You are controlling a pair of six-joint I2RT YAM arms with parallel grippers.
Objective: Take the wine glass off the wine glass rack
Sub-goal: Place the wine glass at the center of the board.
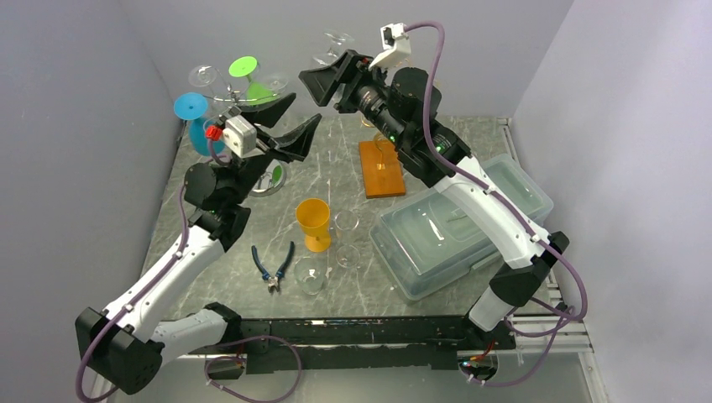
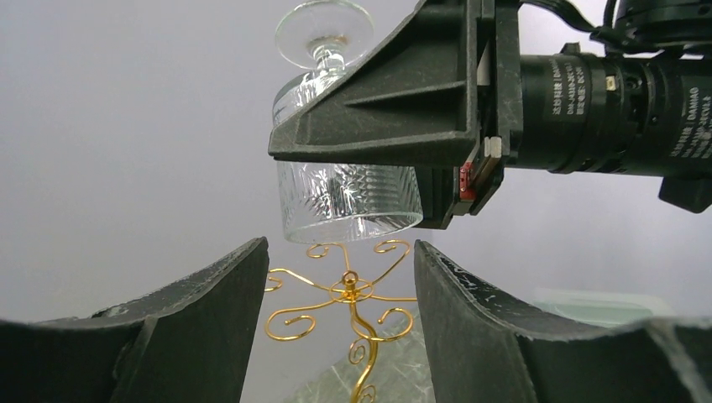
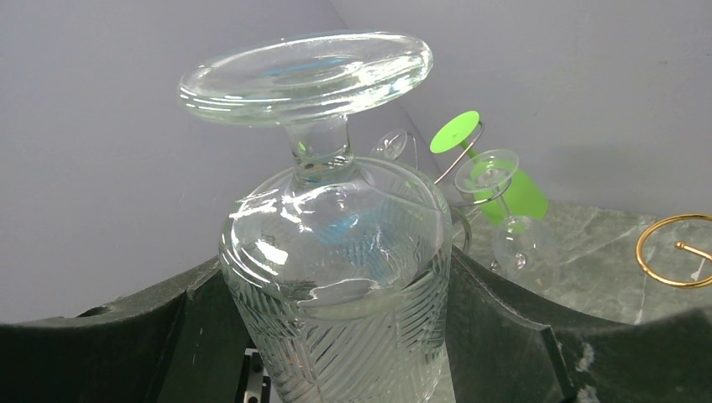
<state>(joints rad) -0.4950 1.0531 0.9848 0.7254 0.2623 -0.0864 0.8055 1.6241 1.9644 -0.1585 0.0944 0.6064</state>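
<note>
A clear ribbed wine glass hangs upside down, foot up, with my right gripper shut on its bowl. In the top view the right gripper holds the glass high at the back, above and to the left of the gold wire wine glass rack on its wooden base. My left gripper is open just left of it and holds nothing. In the left wrist view the glass hangs above the open left gripper, and the rack's empty curled hooks show beyond.
A second rack at the back left carries a green-footed glass, a blue one and a clear one. On the table are a yellow cup, blue pliers, two clear glasses and a lidded plastic bin.
</note>
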